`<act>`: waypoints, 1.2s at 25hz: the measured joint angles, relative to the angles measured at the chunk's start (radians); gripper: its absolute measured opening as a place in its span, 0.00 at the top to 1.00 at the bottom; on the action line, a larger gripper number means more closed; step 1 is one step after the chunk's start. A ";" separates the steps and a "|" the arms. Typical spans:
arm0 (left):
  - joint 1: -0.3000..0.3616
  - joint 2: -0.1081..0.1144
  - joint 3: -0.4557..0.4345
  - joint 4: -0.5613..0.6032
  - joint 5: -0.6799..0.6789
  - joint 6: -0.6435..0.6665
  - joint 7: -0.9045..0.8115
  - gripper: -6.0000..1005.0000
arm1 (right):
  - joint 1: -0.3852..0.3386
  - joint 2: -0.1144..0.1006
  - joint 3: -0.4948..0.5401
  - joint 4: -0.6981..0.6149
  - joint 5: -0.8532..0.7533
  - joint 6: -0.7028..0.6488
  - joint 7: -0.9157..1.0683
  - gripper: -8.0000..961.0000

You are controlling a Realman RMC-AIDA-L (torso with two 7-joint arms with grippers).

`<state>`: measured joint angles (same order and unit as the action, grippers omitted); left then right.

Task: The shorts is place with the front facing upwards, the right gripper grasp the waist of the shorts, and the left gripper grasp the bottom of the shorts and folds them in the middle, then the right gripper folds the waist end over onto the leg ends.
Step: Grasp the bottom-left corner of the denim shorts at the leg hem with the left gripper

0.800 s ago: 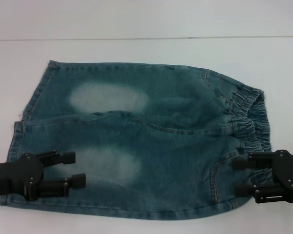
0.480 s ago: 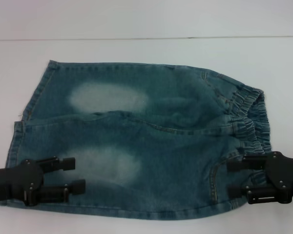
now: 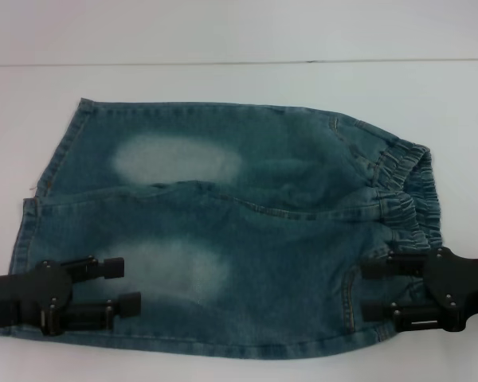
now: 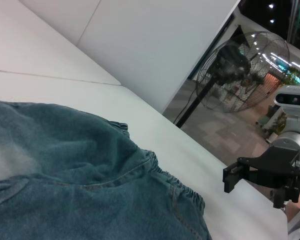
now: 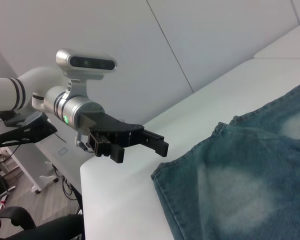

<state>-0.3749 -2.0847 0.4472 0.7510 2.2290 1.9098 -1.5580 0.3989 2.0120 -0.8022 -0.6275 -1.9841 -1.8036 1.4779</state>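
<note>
- Blue-green washed denim shorts [image 3: 239,231] spread flat on a white table [image 3: 239,79], laid sideways across the head view.
- Two pale faded thigh patches, one on the far leg, one on the near leg; orange-tan stitching along seams and pocket edge.
- Waist [image 3: 410,195] at the robot's right: crinkled, gathered elastic band, narrower than the other end.
- Leg ends [image 3: 44,199] at the robot's left: flat, straight, stitched hems, the far one stepped slightly in from the near one.
- Left gripper [image 3: 127,285] over the near leg close to its hem, black fingers pointing toward the waist, spread apart, nothing between them.
- Right gripper [image 3: 368,290] over the near corner of the waist, fingers pointing toward the legs, likewise parted and holding nothing.
- Contact with the cloth: none for either gripper.
- No readable brand, label or writing on the denim or on the arms.
- In the left wrist view, a large black standing fan [image 4: 242,75] beyond the table edge.
</note>
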 joint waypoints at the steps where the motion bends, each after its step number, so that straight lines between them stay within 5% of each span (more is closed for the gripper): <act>1: 0.000 0.000 0.000 0.000 0.000 0.000 -0.003 0.10 | 0.001 0.001 0.000 0.000 0.000 0.000 0.000 0.18; 30: -0.002 0.000 0.002 0.001 0.000 0.006 -0.017 0.10 | 0.005 0.004 0.002 -0.005 0.005 -0.008 0.008 0.19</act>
<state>-0.3774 -2.0846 0.4495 0.7516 2.2288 1.9158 -1.5754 0.4039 2.0156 -0.8000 -0.6320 -1.9787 -1.8117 1.4857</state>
